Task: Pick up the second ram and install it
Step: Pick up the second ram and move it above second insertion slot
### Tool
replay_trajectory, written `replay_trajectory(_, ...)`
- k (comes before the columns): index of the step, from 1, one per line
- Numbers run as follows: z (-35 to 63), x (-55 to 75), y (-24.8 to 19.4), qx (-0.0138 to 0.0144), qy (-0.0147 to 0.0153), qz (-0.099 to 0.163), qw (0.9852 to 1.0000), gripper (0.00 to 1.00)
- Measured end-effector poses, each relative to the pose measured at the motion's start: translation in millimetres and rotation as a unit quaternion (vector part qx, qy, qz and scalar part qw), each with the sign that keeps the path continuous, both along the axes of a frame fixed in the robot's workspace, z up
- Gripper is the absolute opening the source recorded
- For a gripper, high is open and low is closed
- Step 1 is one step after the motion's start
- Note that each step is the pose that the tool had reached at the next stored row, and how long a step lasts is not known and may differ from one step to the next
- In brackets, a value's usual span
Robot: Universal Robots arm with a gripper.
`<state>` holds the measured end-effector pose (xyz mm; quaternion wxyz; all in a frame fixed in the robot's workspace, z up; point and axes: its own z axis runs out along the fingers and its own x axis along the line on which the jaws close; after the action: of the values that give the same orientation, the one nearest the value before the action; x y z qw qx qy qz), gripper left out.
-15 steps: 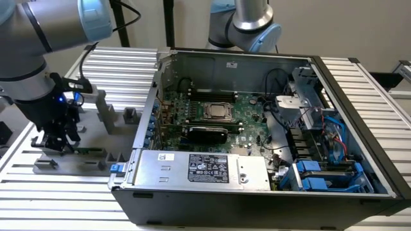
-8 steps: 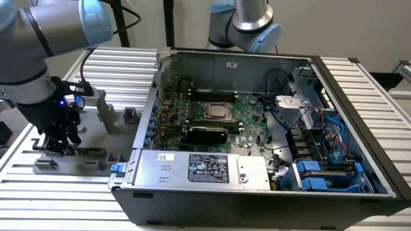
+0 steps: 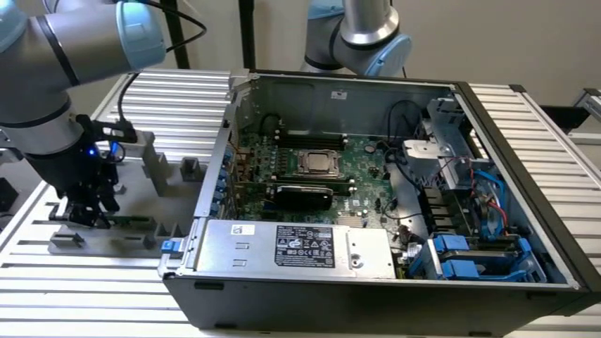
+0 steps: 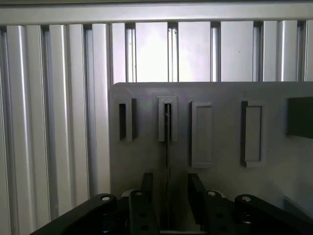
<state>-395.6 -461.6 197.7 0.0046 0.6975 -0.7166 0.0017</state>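
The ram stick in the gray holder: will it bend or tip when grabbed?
Probably stiff: the second ram looks like a straight, thin board. Likely light, being so thin. Standing on edge in the gray holder, it might tip once out of its slot.

So the motherboard (image 3: 319,165) is green, inside a black case (image 3: 376,310) with bare silver walls. Bright blue drive caddies (image 3: 469,257) sit lower right in the exterior view. The table (image 3: 94,289) is silver with ribbed stripes, the fixture plate (image 3: 150,201) plain matte grey, the gripper (image 3: 86,215) all black, and the arm (image 3: 84,32) grey with pale blue caps.
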Motion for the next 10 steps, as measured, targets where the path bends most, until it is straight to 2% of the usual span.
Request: replay_trajectory(10,-1.2,1.9,-0.1,0.0000,0.0000,0.000,1.0000,1.00)
